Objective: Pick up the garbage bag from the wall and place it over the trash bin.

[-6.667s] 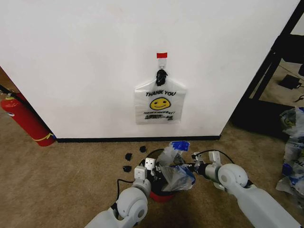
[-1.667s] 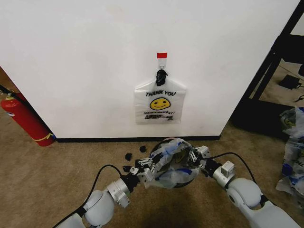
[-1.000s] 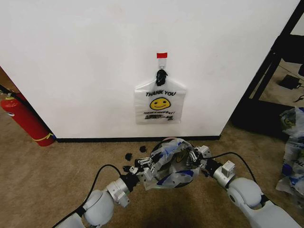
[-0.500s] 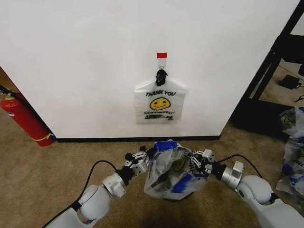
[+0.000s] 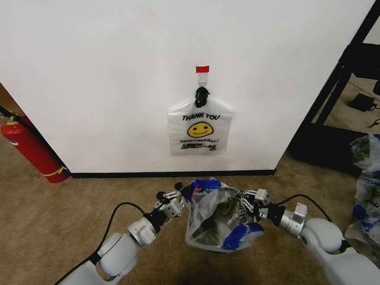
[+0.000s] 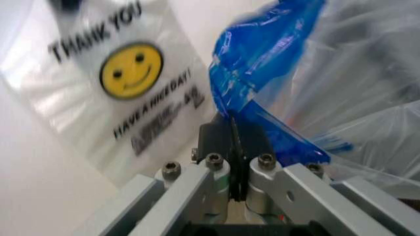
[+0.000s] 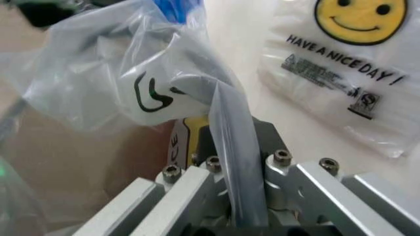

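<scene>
Both tools hold the garbage bag (image 5: pixel 217 217) stretched between them just in front of the wall (image 5: pixel 119 71), low over the carpet. The left tool (image 5: pixel 180 196) is pressed together on a blue handle patch at the bag's upper rim; in the left wrist view its fingers (image 6: pixel 231 147) clamp the blue film (image 6: pixel 262 73). The right tool (image 5: pixel 244 208) pinches the opposite rim, a fold of clear plastic (image 7: pixel 233 147) running between its closed fingers. The bag's body hangs down over the trash bin (image 5: pixel 209 233), whose dark mesh shows through the film.

On the wall above, a second flat smiley bag (image 5: pixel 199 130) hangs from the hook under the red tape strip (image 5: pixel 202 69), apart from the held bag. A red fire extinguisher (image 5: pixel 32 148) stands against the wall well to the left, and open carpet lies on both sides of the bin. A dark rack frame (image 5: pixel 350 71) stands past the wall's right edge.

Compared with half a second ago, the bag's mouth is spread wider and the right tool sits slightly lower
</scene>
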Tool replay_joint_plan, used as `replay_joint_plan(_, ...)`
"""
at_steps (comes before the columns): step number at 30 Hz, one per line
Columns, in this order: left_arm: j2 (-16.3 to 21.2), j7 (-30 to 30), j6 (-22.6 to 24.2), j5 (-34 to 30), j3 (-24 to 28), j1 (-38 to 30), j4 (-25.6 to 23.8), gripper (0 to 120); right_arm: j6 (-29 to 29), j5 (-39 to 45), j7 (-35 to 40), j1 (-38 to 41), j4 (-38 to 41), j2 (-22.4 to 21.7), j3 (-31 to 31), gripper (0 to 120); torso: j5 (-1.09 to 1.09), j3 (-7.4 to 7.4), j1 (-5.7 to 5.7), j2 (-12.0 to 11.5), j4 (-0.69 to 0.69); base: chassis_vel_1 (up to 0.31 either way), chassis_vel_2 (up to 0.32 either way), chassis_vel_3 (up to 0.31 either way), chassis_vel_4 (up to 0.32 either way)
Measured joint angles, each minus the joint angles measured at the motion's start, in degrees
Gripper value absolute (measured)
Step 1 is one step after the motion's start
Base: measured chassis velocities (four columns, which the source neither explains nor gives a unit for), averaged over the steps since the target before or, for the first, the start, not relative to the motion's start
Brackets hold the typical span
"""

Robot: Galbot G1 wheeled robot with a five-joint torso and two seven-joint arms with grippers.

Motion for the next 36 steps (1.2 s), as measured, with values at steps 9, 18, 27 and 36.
replay_joint_plan(9, -1.2, -0.6, 1.5, -1.3, 0.6, 0.0, 2.3, 0, 0.7, 5.5, -1.9, 0.2, -0.4, 0.0, 0.2, 1, -0.01, 0.00, 0.00, 0.0, 0.00, 0.000, 0.000, 0.000, 0.000)
replay_joint_plan(18, -2.6, -0.3, 0.2, -1.8, 1.1, 0.6, 3.3, 0, 0.8, 11.5, 1.6, -0.3, -0.1, 0.5, -1.1, 1, 0.00, 0.00, 0.00, 0.0, 0.00, 0.000, 0.000, 0.000, 0.000)
replay_joint_plan(27, -3.8, -3.0, -3.9, -4.7, 1.6, -0.1, 4.2, 1, 0.9, 15.1, 5.7, -0.4, 0.1, 0.9, -2.5, 1, -0.01, 0.00, 0.00, 0.0, 0.00, 0.000, 0.000, 0.000, 0.000)
replay_joint_plan(36, -4.0, -5.0, -7.2, -6.9, -0.3, 0.3, 7.3, 34, 1.0, 17.9, 11.0, -1.2, 0.4, 2.1, -4.1, 1, -0.01, 0.00, 0.00, 0.0, 0.00, 0.000, 0.000, 0.000, 0.000)
